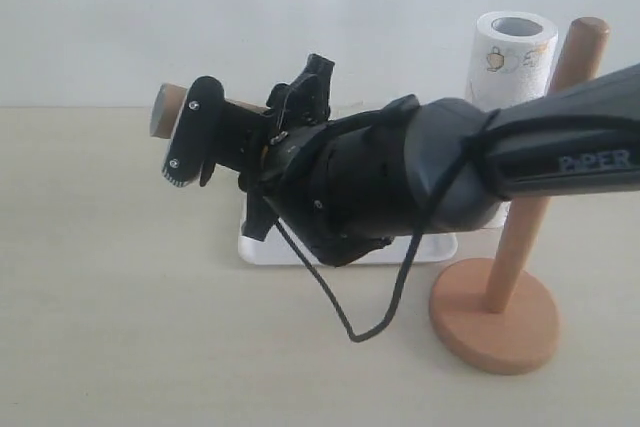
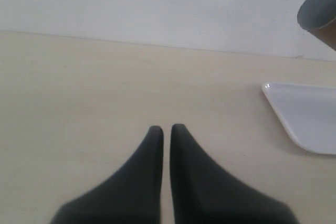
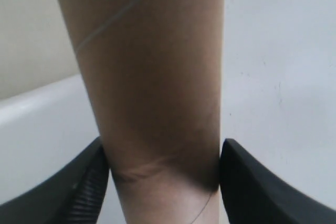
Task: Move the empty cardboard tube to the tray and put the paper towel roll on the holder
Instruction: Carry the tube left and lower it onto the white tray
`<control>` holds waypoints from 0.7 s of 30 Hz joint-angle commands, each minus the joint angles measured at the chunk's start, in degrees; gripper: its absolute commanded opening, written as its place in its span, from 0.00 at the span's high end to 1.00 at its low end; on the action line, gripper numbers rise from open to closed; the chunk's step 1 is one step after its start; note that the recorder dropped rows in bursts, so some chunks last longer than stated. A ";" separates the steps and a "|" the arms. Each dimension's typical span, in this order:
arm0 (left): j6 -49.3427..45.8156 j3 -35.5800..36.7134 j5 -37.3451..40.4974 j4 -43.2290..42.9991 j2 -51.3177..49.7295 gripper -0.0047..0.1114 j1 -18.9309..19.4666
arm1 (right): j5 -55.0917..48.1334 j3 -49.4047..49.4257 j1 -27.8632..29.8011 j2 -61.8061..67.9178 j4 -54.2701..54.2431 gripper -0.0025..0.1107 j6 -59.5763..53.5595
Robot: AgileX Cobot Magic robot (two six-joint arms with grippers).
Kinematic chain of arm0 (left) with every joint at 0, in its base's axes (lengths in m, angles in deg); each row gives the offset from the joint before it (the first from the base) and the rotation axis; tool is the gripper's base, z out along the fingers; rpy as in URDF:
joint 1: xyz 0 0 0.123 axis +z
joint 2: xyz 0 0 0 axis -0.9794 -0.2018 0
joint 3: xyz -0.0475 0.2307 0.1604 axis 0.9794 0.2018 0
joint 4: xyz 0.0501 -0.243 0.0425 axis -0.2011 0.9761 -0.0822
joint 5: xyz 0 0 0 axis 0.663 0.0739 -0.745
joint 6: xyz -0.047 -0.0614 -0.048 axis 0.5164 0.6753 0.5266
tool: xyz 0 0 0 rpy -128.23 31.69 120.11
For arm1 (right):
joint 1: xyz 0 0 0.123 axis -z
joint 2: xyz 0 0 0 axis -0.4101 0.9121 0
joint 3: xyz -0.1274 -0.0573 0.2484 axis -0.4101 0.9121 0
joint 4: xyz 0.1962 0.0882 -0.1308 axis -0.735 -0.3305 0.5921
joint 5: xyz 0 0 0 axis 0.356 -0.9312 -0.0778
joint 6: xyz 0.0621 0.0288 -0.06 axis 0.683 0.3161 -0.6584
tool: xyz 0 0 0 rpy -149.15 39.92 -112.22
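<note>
My right gripper (image 1: 203, 125) reaches across from the right and is shut on the empty cardboard tube (image 1: 166, 110). It holds the tube level in the air above the white tray (image 1: 262, 248). In the right wrist view the brown tube (image 3: 152, 77) fills the gap between both fingers, at the gripper (image 3: 164, 167), with the tray (image 3: 42, 140) behind it. The paper towel roll (image 1: 512, 55) stands upright at the back right. The wooden holder (image 1: 493, 315) stands in front of it with a bare post. My left gripper (image 2: 166, 128) is shut and empty over the table, left of the tray (image 2: 310, 114); the tube's open end (image 2: 316, 10) shows above.
The right arm's black body (image 1: 400, 182) and a hanging cable (image 1: 350, 317) cover most of the tray in the exterior view. A pale wall stands behind the beige table (image 1: 120, 327).
</note>
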 commanded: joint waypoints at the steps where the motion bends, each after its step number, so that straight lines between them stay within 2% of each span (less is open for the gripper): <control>1: 0.47 0.20 -0.24 -0.19 0.10 0.92 0.03 | -2.23 -1.01 3.03 2.38 -0.86 0.98 -2.16; 11: 0.47 0.20 -0.24 -0.19 0.10 0.92 0.03 | 0.97 -1.01 4.95 5.97 -4.09 0.98 -10.44; 21: 0.47 0.20 -0.24 -0.19 0.10 0.92 0.03 | -0.47 -1.01 4.95 10.49 -4.09 0.98 -12.34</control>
